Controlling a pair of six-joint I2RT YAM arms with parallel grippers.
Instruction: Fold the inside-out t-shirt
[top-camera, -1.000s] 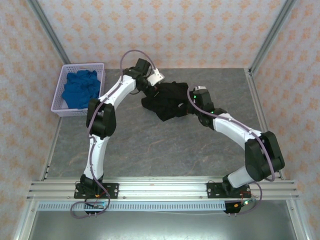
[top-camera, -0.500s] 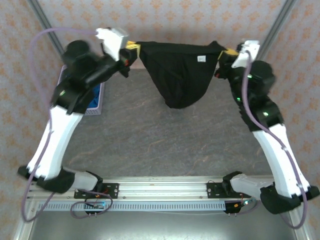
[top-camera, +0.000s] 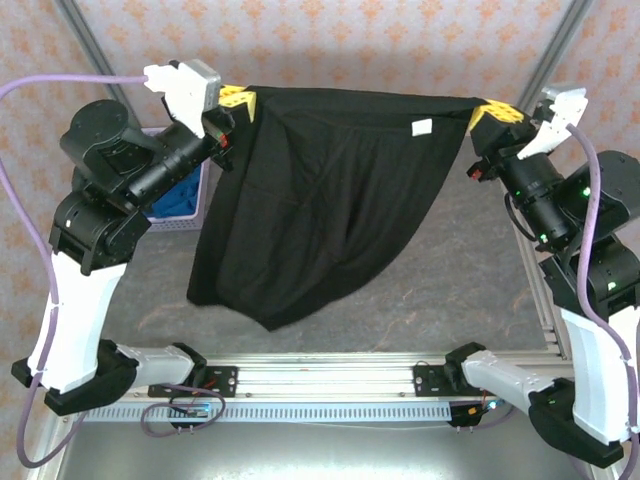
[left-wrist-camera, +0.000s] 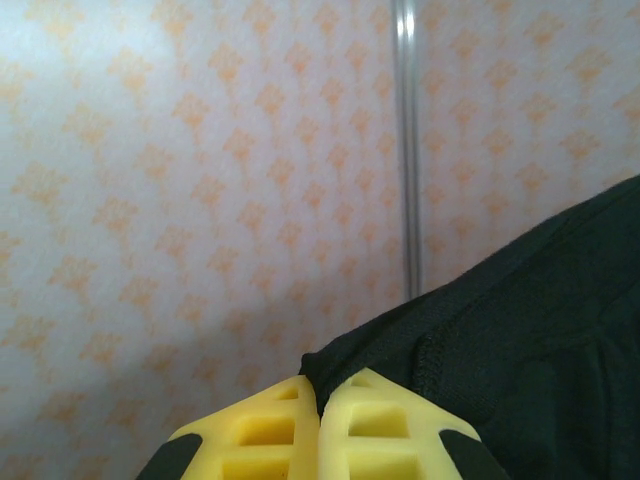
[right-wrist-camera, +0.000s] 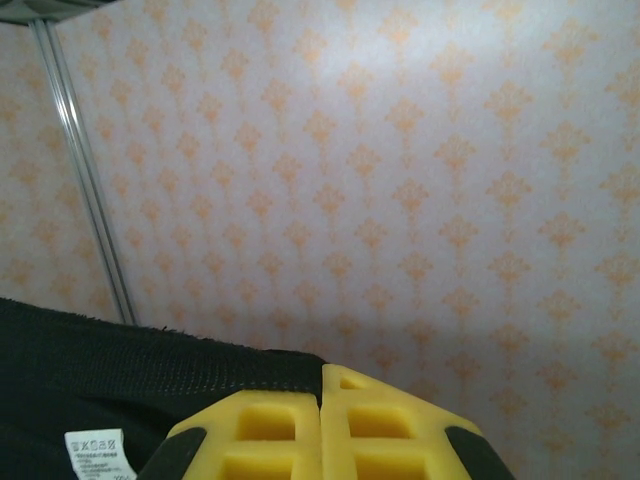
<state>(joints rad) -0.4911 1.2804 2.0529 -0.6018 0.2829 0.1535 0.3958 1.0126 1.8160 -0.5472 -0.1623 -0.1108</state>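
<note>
Raised and spread wider than half a second ago, black inside-out t-shirt (top-camera: 320, 200) hangs above the table (top-camera: 450, 300) between left gripper (top-camera: 238, 100) and right gripper (top-camera: 490, 113), both pinched closed on its top edge; white care tag (top-camera: 421, 127), print illegible.
</note>
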